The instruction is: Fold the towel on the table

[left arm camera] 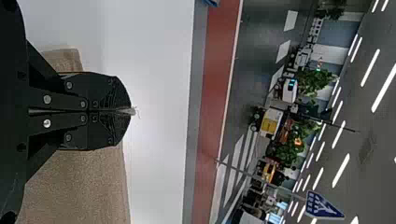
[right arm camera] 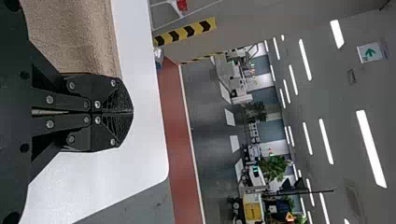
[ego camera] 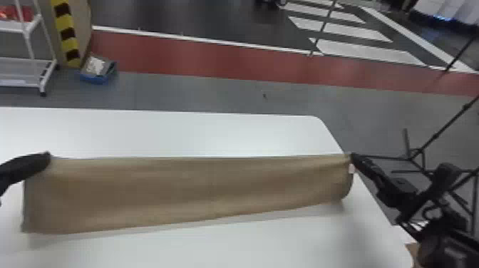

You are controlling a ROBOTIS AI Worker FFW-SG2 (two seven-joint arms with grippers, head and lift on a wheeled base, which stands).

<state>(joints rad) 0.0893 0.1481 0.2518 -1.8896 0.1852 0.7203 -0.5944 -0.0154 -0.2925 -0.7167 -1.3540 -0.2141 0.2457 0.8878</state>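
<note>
Stretching towel (ego camera: pixel 192 192) over table (ego camera: pixel 178 132) | pinching two corners with left claw (ego camera: pixel 48 155) and right claw (ego camera: pixel 353 156) (tag (ego camera: pixel 351 168) near the latter)

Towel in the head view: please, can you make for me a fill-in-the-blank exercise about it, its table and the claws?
1. The table under the towel has the colour ____.
2. Seen from the robot, the small tag is at the towel's ____ end.
3. Between the left claw and the right claw is stretched the ____.
4. The left claw's fingers are not open but ____.

Missing words: white; right; towel; closed.
</note>
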